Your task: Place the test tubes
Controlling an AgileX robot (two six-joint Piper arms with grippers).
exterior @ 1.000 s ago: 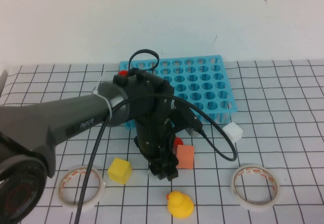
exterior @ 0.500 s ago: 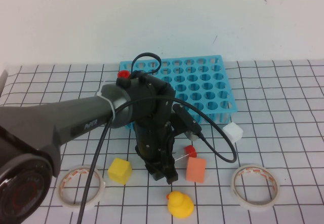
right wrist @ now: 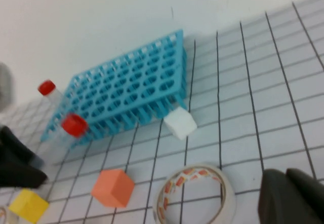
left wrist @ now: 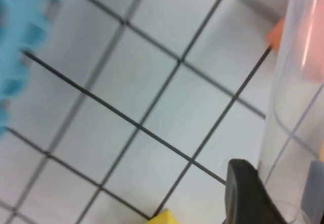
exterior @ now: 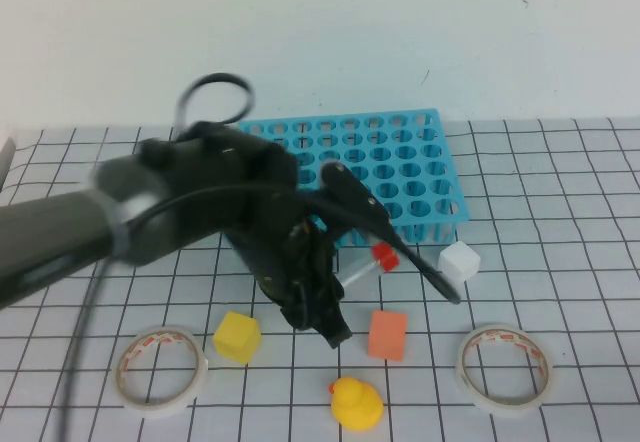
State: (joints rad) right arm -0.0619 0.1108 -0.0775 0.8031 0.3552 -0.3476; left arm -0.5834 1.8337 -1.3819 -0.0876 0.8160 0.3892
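Tube (exterior: 360,268) newly lifted, left claw (exterior: 328,312) mid-table grasping it, cap (exterior: 384,255) slanting up-right, right claw (right wrist: 291,198) clenched at right.

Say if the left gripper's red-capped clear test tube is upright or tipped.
Tipped: test tube slants from left gripper before blue rack; right gripper shut, table's right.

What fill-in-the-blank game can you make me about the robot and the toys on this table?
1. The left gripper, in front of the rack, is shut on a test tube with a ___ cap.
2. The rack is coloured ___.
3. The cube beside the rack's right front corner is ___.
4. The right gripper, off at the table's right side, is shut and holds ___.

Missing words: red; blue; white; nothing.
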